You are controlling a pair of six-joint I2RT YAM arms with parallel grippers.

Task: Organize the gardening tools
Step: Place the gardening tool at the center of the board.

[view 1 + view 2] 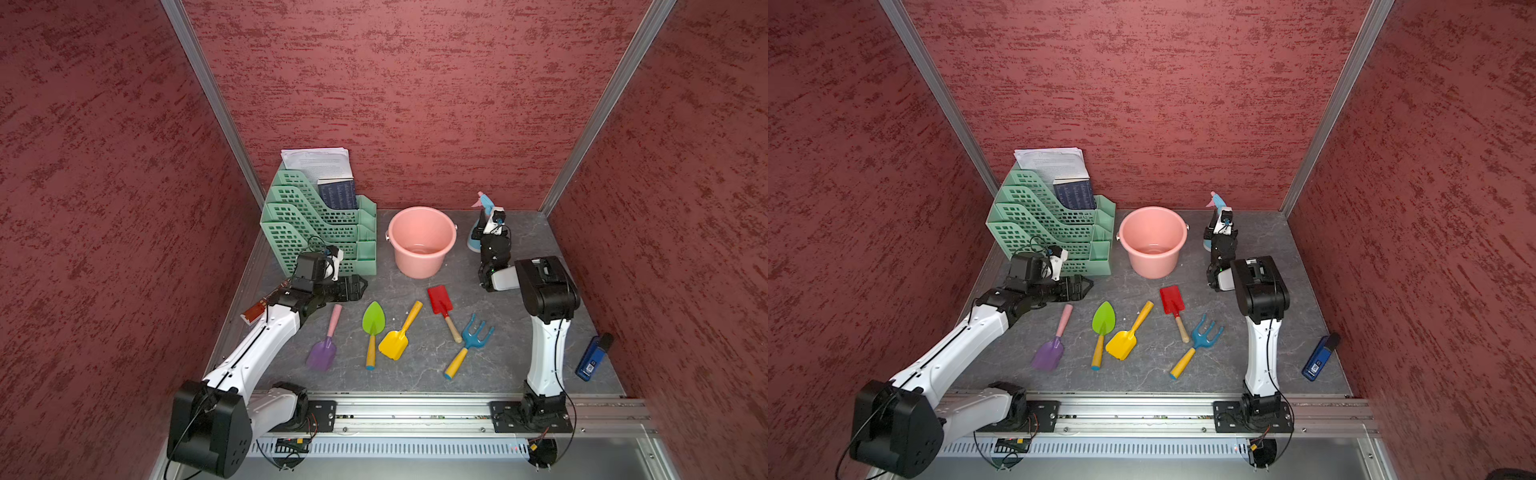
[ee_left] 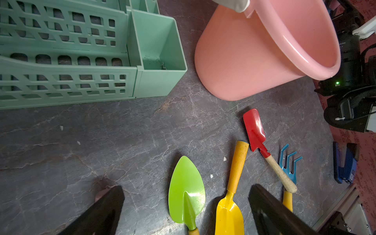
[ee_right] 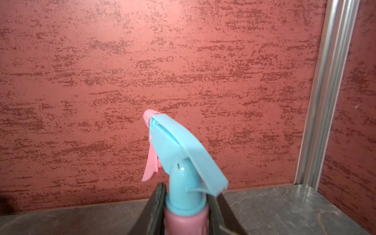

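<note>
**mossy_k:** What's your feed showing? Where's the light-blue spray bottle (image 1: 484,204)?

**rig_op:** It's in the upper right of both top views, just right of the pink bucket (image 1: 415,262) and near the back wall. My right gripper (image 3: 187,191) is clamped on its neck, one finger on each side, right under the trigger head. The bottle's upright. I can't tell if its base touches the grey tabletop (image 1: 415,376), because my arm hides that bit.

**mossy_k:** And the other arm?

**rig_op:** My left gripper (image 2: 187,188) has its jaws wide apart and is holding nothing. It hangs low at centre-left of the frame, just in front of the green file rack (image 1: 291,232). It's near the pink handle end of the purple scoop (image 1: 322,353).

**mossy_k:** And the other tools?

**rig_op:** They're all lying flat in a loose row across the lower middle of the frame. Left to right: purple scoop, green leaf trowel (image 1: 373,318), yellow scoop (image 1: 395,343), red spade (image 1: 438,300), blue three-prong fork (image 1: 476,336). The spade's wooden handle ends right against the fork's prongs. A blue stapler (image 1: 592,357) lies well apart at the right edge.
</note>
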